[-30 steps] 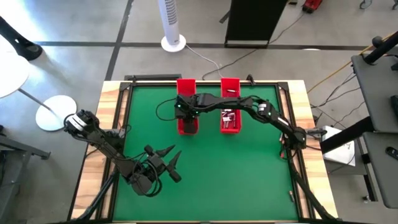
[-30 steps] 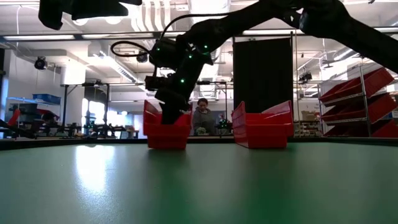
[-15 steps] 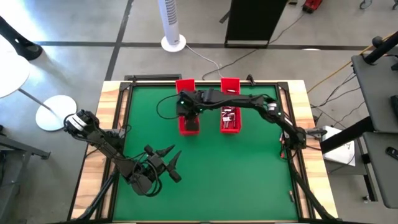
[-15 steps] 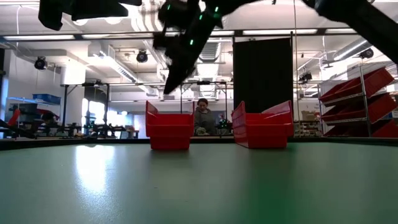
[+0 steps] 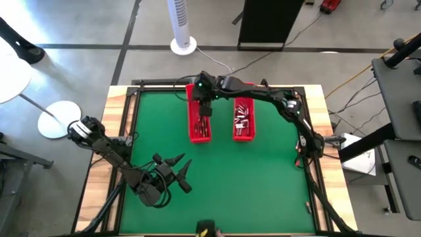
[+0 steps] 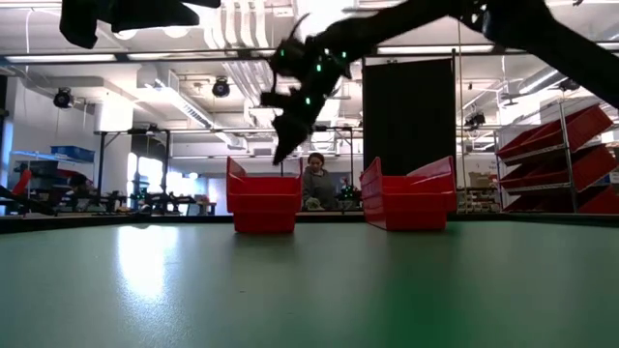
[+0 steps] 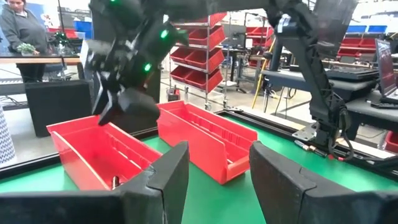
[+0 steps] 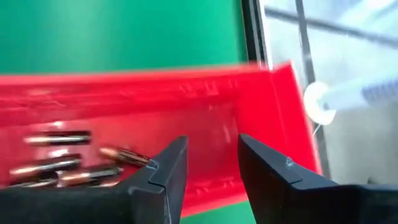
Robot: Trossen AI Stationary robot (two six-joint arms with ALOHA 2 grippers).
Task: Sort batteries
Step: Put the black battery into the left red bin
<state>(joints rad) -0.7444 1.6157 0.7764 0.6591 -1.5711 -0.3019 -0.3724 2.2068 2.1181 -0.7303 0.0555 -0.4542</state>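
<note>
Two long red trays sit side by side at the far end of the green table [image 5: 223, 191]. The left tray [image 5: 199, 128] holds a few batteries [image 5: 204, 125], and in the right wrist view about five can be counted lying together at one end of it [image 8: 68, 163]. The right tray [image 5: 244, 135] holds a bigger heap of batteries [image 5: 243, 121], too many and too small to count. There are two robot arms. The right gripper [image 5: 204, 105] hangs in the air above the far end of the left tray, only just clear of it in the low view [image 6: 287, 147]. Its two fingers [image 8: 163, 171] stand a little apart with nothing between them. The left gripper [image 5: 182, 172] waits near the front left of the table, its two fingers [image 7: 163, 180] apart and holding nothing. One person [image 6: 315, 182] stands in the room far behind the trays.
</note>
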